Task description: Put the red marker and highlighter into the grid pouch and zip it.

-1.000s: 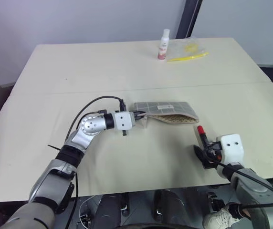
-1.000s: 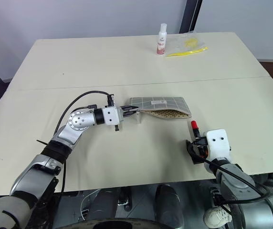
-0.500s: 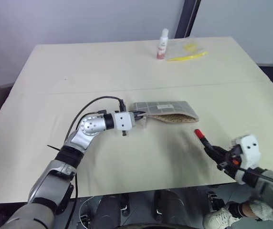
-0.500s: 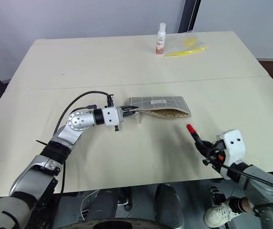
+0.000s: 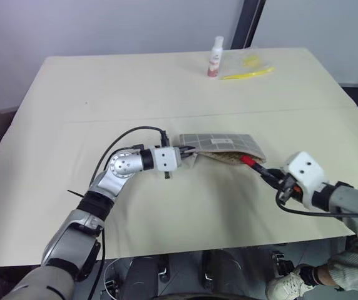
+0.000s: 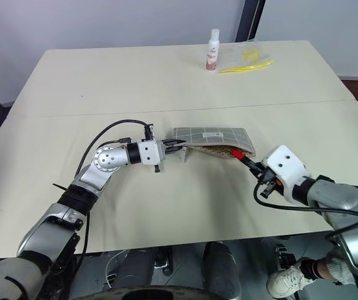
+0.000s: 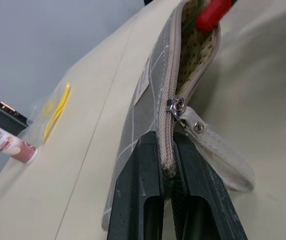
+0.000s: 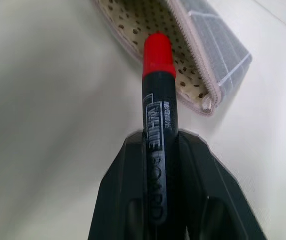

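The grid pouch (image 5: 224, 144) lies mid-table, grey with white lines, its dotted lining showing at the open mouth. My left gripper (image 5: 188, 151) is shut on the pouch's zipper edge (image 7: 165, 125) at its left end, holding it up. My right gripper (image 5: 270, 178) is shut on the red marker (image 8: 159, 125), a dark pen with a red cap (image 5: 246, 160). The cap points at the pouch's open right end and sits just at the mouth (image 8: 158, 30). The highlighter is out of view.
A small white bottle (image 5: 214, 57) stands at the table's far edge. Beside it lies a clear plastic bag (image 5: 248, 67) with thin yellow items. A seam (image 5: 72, 120) runs across the cream tabletop behind the pouch.
My right gripper shut on the red marker, lifted it off the table and swung it forward and left to the pouch's mouth. The left gripper kept its hold.
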Robot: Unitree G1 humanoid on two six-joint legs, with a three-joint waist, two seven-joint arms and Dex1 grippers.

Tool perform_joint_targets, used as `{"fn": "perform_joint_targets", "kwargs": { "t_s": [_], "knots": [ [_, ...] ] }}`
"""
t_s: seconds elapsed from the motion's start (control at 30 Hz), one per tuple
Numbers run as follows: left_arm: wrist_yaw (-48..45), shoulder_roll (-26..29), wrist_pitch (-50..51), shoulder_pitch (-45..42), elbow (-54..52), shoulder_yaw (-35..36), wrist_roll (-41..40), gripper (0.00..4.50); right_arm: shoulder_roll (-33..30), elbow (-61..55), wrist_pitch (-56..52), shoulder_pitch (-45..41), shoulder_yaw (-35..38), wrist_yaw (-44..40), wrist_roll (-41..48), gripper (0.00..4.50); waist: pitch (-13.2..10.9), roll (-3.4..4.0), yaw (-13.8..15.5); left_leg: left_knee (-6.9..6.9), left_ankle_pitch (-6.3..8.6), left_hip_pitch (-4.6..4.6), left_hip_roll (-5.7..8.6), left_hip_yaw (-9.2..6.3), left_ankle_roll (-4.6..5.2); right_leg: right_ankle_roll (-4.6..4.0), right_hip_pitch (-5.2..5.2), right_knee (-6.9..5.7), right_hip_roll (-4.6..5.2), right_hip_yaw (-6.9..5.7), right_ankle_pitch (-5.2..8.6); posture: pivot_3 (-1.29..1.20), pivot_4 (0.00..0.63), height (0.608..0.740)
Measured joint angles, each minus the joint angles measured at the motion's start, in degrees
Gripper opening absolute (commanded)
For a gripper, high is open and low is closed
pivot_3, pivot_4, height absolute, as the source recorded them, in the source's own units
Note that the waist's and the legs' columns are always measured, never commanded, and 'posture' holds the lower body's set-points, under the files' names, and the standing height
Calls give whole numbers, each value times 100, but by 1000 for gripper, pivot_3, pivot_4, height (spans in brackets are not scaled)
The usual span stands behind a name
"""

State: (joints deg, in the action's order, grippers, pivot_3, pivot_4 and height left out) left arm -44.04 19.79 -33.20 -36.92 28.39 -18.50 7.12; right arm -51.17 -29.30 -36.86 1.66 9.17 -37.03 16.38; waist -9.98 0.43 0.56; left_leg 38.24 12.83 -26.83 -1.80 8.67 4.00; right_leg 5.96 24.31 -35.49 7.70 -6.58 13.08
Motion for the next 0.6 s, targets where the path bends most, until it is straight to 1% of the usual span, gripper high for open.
{"fn": "perform_joint_targets", "kwargs": {
  "t_s": [0.13,0.23,0.3,0.33,0.43,0.5,0.53,0.57,0.6],
  "knots": [
    [-172,-127,13,-69,-194,-117,0,0,4,183,257,-1113,-995,-17,-609,332,0,0,-15,2,0,15,-11,-3,-12,-23,11,-7,-4,-3,8,0,150,740],
    [-207,-130,29,-115,-229,-112,-7,0,17,424,511,-1602,-1698,-53,-1140,332,0,0,3,0,-1,10,-7,-2,-6,-23,16,-1,-1,-4,9,0,150,740],
    [-215,-177,61,-134,-234,-109,-17,0,20,712,831,-1882,-2124,-57,-1604,332,0,0,14,4,-1,0,-4,0,-4,-20,17,1,2,-4,7,0,150,740],
    [-220,-195,77,-145,-234,-110,-18,0,30,839,1029,-1977,-2285,-64,-1806,332,0,0,19,6,-3,-9,-2,2,-5,-5,12,1,3,-3,-2,0,150,740],
    [-276,-175,139,-151,-232,-110,-17,0,-4,1164,1820,-2070,-2611,-90,-2435,332,0,0,13,8,-20,-20,-1,9,-29,2,15,0,1,-4,-5,0,150,740],
    [-312,-168,142,-151,-231,-105,-18,0,-13,1351,2268,-2116,-2685,-59,-2736,332,0,0,5,8,-22,-18,-3,12,-33,3,15,-2,0,-4,-6,0,150,740],
    [-320,-169,144,-151,-231,-98,-24,0,-2,1445,2463,-2130,-2664,-64,-2796,832,0,0,4,8,-23,-16,-3,11,-35,3,15,-4,-1,-3,-6,0,150,740],
    [-322,-169,145,-151,-231,-95,-27,0,12,1489,2573,-2127,-2639,-68,-2803,1439,0,0,7,8,-24,-15,-4,11,-36,3,14,-4,-2,-4,-6,0,150,740],
    [-323,-169,150,-151,-231,-93,-30,0,45,1516,2693,-2116,-2570,-67,-2800,1850,0,0,8,8,-23,-14,-5,10,-36,3,14,-7,-2,-3,-6,0,150,740]
  ]
}}
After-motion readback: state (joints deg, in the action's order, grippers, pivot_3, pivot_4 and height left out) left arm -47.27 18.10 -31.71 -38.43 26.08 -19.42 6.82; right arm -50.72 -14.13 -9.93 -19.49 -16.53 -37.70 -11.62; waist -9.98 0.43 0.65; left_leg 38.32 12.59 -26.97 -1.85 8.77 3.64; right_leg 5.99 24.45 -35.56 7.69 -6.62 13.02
